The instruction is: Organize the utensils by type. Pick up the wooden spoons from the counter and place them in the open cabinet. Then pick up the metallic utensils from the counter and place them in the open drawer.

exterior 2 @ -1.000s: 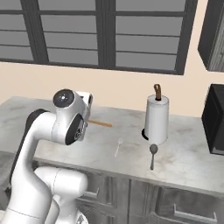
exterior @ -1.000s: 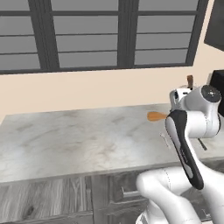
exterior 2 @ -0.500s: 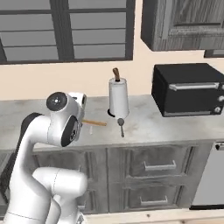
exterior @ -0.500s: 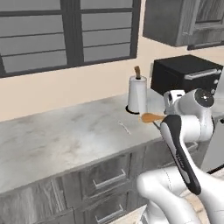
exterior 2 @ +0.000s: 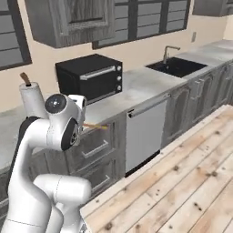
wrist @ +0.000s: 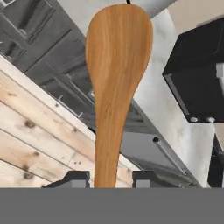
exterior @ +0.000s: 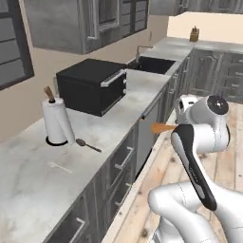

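Note:
My gripper point(wrist: 109, 180) is shut on the thin handle of an orange-brown wooden spoon point(wrist: 116, 74), whose oval bowl points away from the hand. The same spoon point(exterior: 161, 127) sticks out of the hand above the floor, just off the counter's point(exterior: 28, 190) front edge, and appears edge-on as the spoon point(exterior 2: 95, 126) beside the white arm. On the counter lie a dark grey metal spoon point(exterior: 88, 144) and a pale silver fork point(exterior: 59, 167). A dark grey wall cabinet point(exterior 2: 73, 20) hangs above; whether it is open I cannot tell. The open drawer is out of view.
A paper towel roll point(exterior: 57, 121) and a black toaster oven point(exterior: 92, 85) stand on the counter, with a sink point(exterior: 152, 64) further along. Closed drawer fronts point(exterior: 123, 159) and a dishwasher point(exterior 2: 143, 134) line the cabinet face. Wooden floor point(exterior 2: 182, 182) stretches to the right.
The whole picture has shifted: the base has turned and moved along the counter, bringing the oven, sink and floor into view. The spoon stays in my grip.

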